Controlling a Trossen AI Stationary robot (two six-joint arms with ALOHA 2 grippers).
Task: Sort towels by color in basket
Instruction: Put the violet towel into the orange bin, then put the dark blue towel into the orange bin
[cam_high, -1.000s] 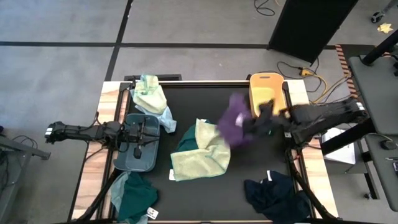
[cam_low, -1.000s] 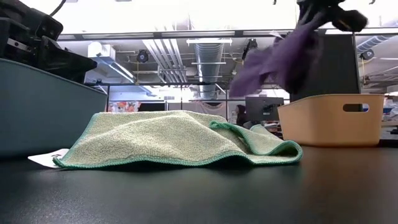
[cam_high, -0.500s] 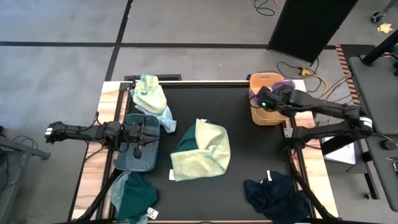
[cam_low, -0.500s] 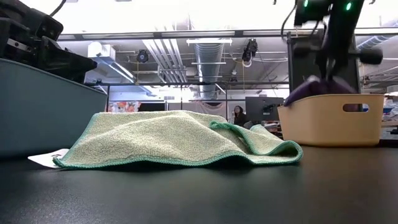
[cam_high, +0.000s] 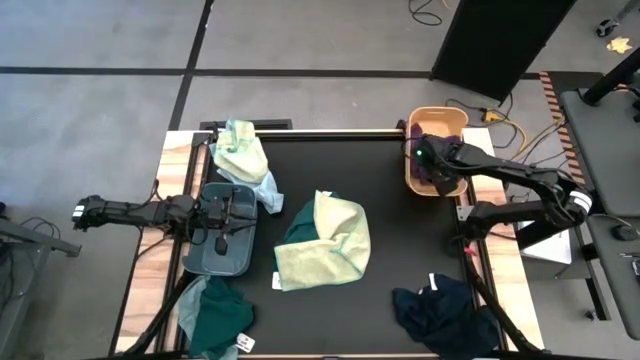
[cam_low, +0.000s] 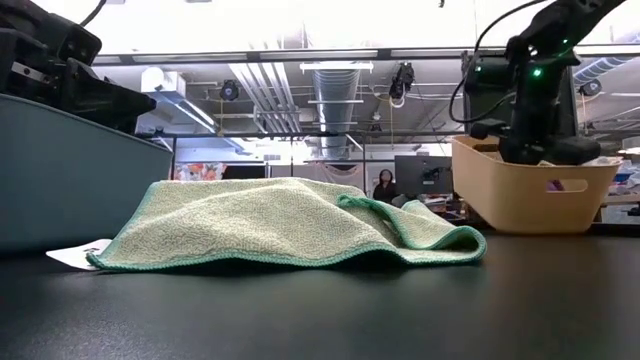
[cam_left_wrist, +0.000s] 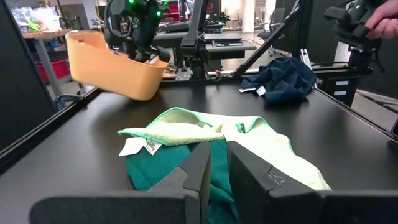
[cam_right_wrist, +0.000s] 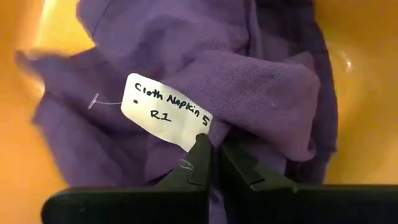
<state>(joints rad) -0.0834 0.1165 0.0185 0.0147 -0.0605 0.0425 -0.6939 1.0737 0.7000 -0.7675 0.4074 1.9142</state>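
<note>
My right gripper (cam_high: 441, 178) reaches down into the orange basket (cam_high: 412, 170) at the far right and is shut on the purple towel (cam_right_wrist: 261, 81). The basket stands tilted (cam_low: 520, 195). A yellow-green towel (cam_high: 330, 245) lies mid-table over a dark teal one (cam_high: 298, 232). Mint and pale yellow towels (cam_high: 243, 155) lie at the far left, a dark teal towel (cam_high: 220, 315) at the near left and a navy towel (cam_high: 445, 310) at the near right. My left gripper (cam_high: 222, 215) waits shut over the grey-blue basket (cam_high: 215, 258). My right gripper pinches a fold of the purple towel (cam_right_wrist: 239, 127) between its two fingers, right beside the white tag (cam_right_wrist: 166, 117). The fingers come from above, pointing down into the basket. The towel lies bunched on the basket's floor around the fingers.
The orange basket's wall (cam_left_wrist: 118, 68) leans off level at the far right edge. The yellow-green towel (cam_low: 290, 225) fills the middle of the table. Bare black tabletop (cam_high: 400, 250) lies between it and the right side.
My right gripper has carried the purple towel from above mid-table toward the far right, over the orange basket, then down into it. The towel, which hung and swung below the fingers, now lies inside the basket. The basket has tipped and shifted a little.
</note>
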